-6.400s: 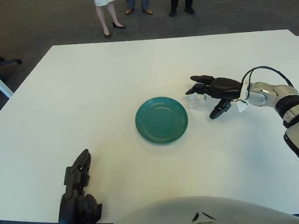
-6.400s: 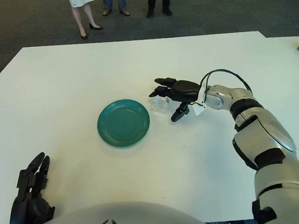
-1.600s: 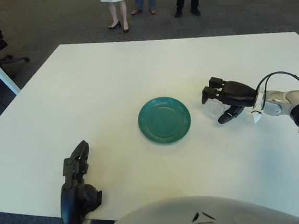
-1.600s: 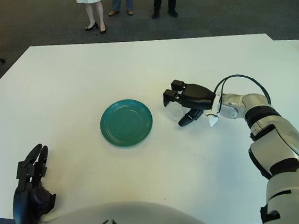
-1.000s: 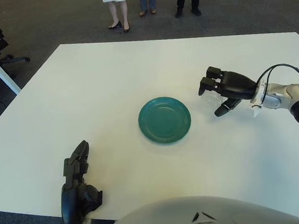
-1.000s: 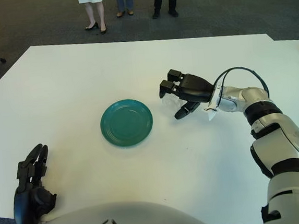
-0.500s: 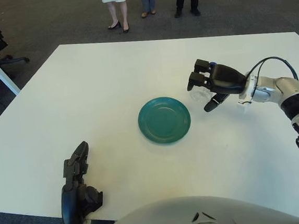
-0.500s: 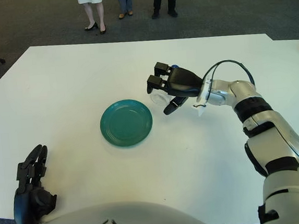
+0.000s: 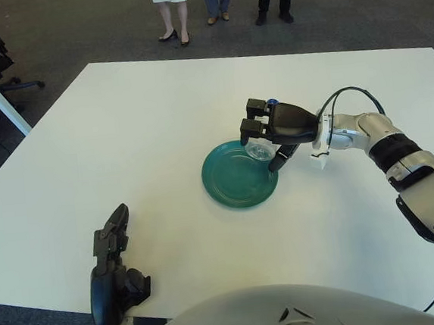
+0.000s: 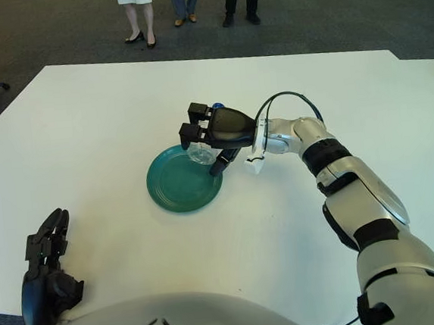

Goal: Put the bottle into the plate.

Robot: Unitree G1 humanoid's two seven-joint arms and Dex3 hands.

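The right hand [image 10: 213,136] grips a clear bottle [image 10: 199,153], fingers curled around it, above the far right part of the green plate [image 10: 175,189] on the white bench [image 10: 107,119]. The left hand [image 10: 46,278] shows at the bench's near left edge.

Head stereo pair, overlooking one table [image 9: 124,140].

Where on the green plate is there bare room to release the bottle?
The round green plate is bare across its left and near parts. Its right far edge is crowded: the right hand holds the clear bottle over it. The left hand shows near the table's front edge.
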